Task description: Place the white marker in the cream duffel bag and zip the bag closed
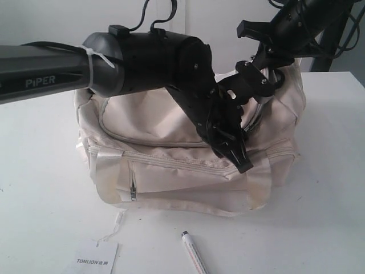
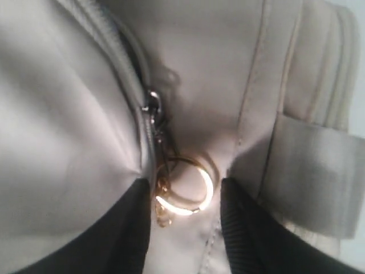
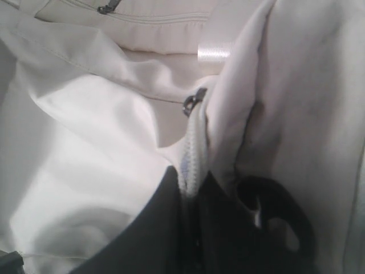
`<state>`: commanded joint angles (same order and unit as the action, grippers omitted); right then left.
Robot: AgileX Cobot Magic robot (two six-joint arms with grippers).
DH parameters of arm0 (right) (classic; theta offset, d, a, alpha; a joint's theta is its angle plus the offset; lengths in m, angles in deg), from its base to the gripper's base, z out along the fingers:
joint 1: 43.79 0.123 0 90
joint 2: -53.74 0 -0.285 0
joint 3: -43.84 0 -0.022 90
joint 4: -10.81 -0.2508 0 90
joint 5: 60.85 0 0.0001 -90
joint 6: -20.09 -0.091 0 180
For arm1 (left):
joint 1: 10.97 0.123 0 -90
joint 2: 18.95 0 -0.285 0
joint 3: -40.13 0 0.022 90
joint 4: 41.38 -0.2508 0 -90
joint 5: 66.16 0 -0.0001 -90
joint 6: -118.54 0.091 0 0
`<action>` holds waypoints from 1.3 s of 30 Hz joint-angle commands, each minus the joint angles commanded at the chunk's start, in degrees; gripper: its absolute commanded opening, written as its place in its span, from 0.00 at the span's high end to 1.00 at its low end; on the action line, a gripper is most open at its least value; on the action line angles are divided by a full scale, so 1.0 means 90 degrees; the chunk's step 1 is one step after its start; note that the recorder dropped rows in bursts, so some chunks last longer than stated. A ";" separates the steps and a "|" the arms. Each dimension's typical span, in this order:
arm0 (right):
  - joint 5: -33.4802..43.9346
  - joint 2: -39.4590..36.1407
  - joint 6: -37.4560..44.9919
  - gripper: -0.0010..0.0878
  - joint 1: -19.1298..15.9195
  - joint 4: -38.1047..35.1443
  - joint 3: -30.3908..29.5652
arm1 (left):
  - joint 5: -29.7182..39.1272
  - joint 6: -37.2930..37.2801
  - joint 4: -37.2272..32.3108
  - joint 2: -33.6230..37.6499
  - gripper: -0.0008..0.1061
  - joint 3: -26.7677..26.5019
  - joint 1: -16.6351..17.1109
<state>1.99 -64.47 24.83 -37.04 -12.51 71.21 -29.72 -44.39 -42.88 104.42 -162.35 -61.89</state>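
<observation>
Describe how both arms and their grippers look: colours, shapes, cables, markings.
The left arm is a dark grey tube lettered PiPER in white, with a white zip tie and black cables above its rounded black wrist. The left gripper is black and angular, with ribbed pads. The right arm and right gripper are black too.

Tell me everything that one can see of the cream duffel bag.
The cream duffel bag is soft, wrinkled fabric with shiny satin straps, standing on the white table. Its curved top zipper looks closed; a small vertical zipper sits on the front. The right hand pinches the zipper's end seam, and the left hand straddles the gold ring pull. The white marker lies outside, in front of it.
</observation>
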 joint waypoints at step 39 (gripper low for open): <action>0.0082 0.0000 0.0000 0.99 0.0000 0.0000 0.0000 | -0.0249 -0.4197 0.0979 -0.0351 0.45 -0.0012 0.0136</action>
<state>2.73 -64.47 24.83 -37.04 -12.51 71.21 -31.96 -82.16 -34.07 101.26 -162.45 -60.67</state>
